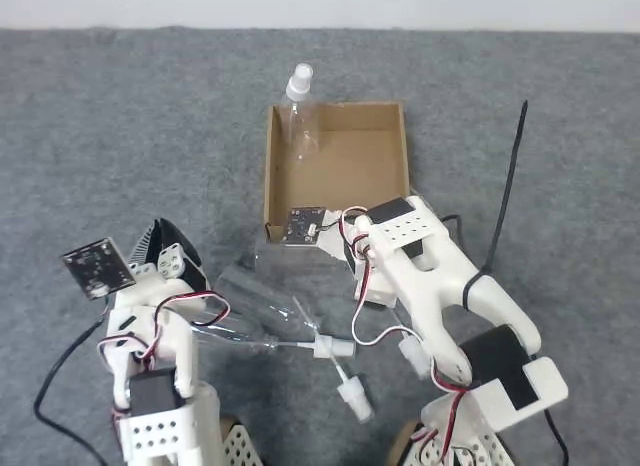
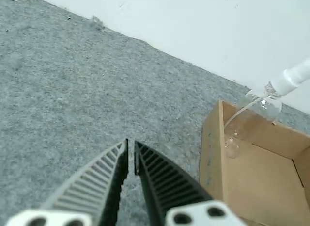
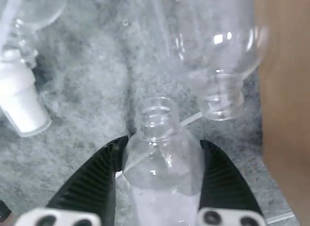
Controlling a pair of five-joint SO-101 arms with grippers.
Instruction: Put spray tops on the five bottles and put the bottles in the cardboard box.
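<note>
Gripping an uncapped bottle [image 3: 160,163] by its shoulders, the right end effector [image 3: 162,142] sits just beside the cardboard box [image 1: 360,176]. The left end effector [image 2: 131,143] is nearly closed and empty above the grey surface [image 2: 58,90]. One capped bottle [image 1: 300,116] stands in the box's far left corner

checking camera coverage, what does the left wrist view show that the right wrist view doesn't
Left wrist: the shut left gripper and a capped bottle standing in the cardboard box. Right wrist: the right gripper closed on an uncapped bottle, a second uncapped bottle, a white spray top. Both: the cardboard box and grey carpet.
</note>
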